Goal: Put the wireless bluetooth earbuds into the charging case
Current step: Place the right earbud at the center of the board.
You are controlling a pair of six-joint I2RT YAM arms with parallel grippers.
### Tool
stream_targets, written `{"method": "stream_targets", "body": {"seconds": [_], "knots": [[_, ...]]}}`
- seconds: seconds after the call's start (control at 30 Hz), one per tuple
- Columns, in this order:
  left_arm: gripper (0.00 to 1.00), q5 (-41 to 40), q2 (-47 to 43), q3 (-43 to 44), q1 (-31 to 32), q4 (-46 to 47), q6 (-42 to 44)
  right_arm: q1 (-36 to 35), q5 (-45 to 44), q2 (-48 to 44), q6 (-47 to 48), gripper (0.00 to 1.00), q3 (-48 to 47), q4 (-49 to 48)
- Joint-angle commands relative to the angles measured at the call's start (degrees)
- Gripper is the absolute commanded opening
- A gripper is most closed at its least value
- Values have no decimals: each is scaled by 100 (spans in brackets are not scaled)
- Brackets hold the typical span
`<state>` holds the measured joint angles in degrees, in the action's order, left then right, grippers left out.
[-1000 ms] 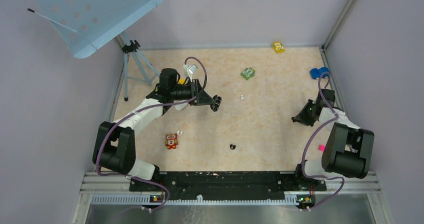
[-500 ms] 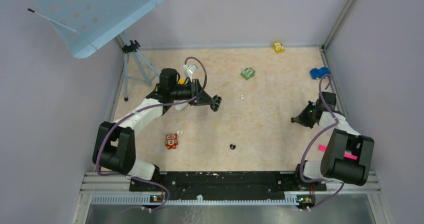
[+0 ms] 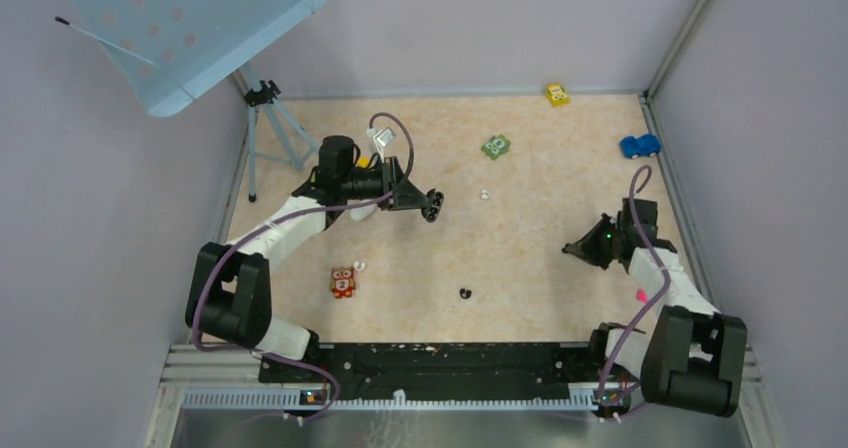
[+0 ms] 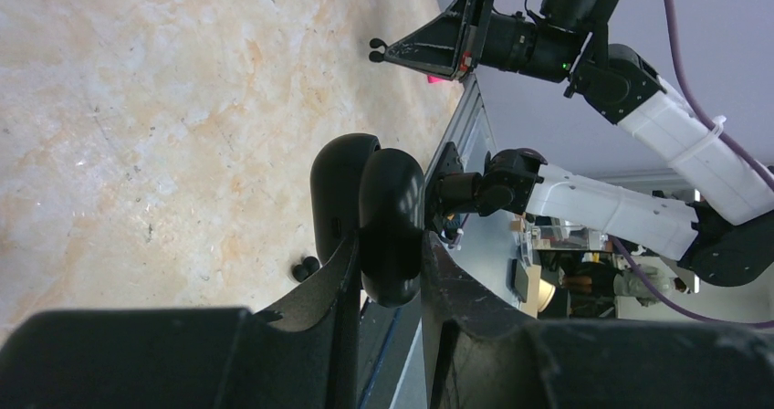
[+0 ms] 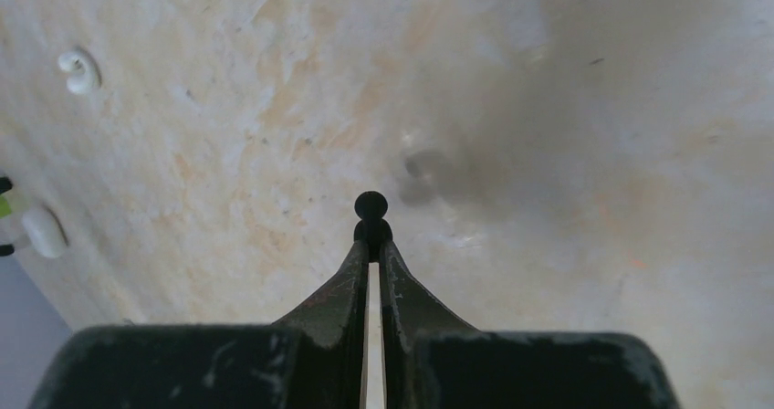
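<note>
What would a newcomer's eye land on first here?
The left gripper, over the left middle of the table, clamps the black charging case. Across from it, the right gripper hangs shut on a black earbud on the right side. Between them, nearer the front, a black earbud lies alone.

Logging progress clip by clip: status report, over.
Left gripper shut on black case. Right gripper shut on black earbud. Black earbud and white earbud loose on table. Nothing lies between right gripper and loose black earbud.
</note>
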<state>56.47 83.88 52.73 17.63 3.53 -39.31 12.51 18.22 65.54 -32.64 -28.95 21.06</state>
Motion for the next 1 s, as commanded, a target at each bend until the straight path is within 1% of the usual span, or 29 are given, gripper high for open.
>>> {"method": "stream_targets", "body": {"seconds": [0.0,0.13,0.2,0.33,0.43,0.63,0.97], "knots": [[0,158,-24,213,21,359,-56,-732,-214,-546,-1105,0,192,-136],[0,152,-56,169,21,342,-63,-1498,-700,-805,-1933,0,501,-422],[0,168,-56,180,30,337,-80,-1723,-792,-832,-2243,0,695,-659],[0,148,-128,173,30,311,-91,-2007,-912,-695,-2370,0,815,-840],[0,155,-174,155,31,265,-55,-2114,-952,-568,-2270,1,814,-841],[0,176,-212,85,48,210,-50,-2128,-933,-644,-2274,20,877,-921],[0,194,-206,54,73,202,-35,-2130,-939,-407,-2094,21,818,-1040]]}}
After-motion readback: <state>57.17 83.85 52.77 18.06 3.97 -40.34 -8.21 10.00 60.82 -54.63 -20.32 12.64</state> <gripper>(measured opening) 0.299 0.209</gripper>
